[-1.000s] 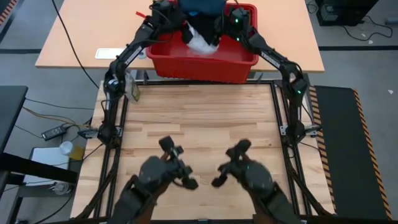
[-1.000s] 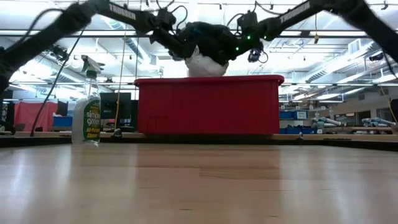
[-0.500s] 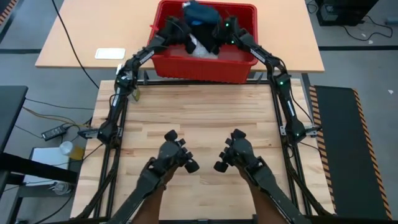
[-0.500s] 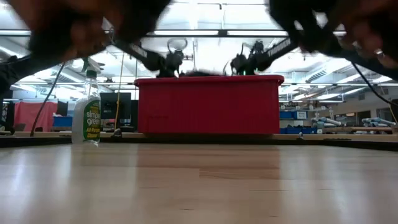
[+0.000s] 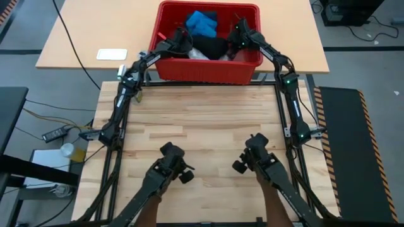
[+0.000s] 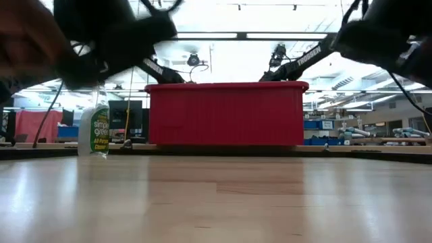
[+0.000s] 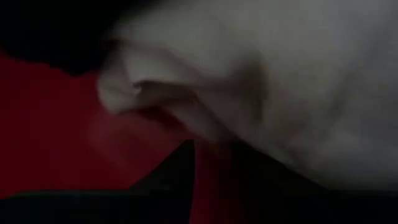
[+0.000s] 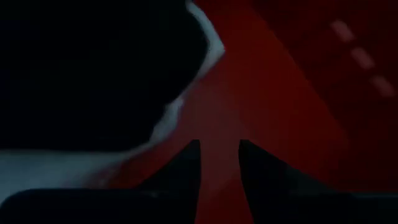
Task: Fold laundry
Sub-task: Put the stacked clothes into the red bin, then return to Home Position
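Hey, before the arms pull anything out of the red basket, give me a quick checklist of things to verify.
1. Laundry all in the red basket: ok. The blue garment, black garment and white garment lie inside.
2. Left gripper at cloth: ok. It is down in the basket with the white garment right ahead.
3. Left gripper holding cloth: not ok.
4. Right gripper on cloth: not ok. Its jaws stand apart, with only the basket's red between them.
5. Spray bottle off the folding area: ok. It stands at the table's left edge.
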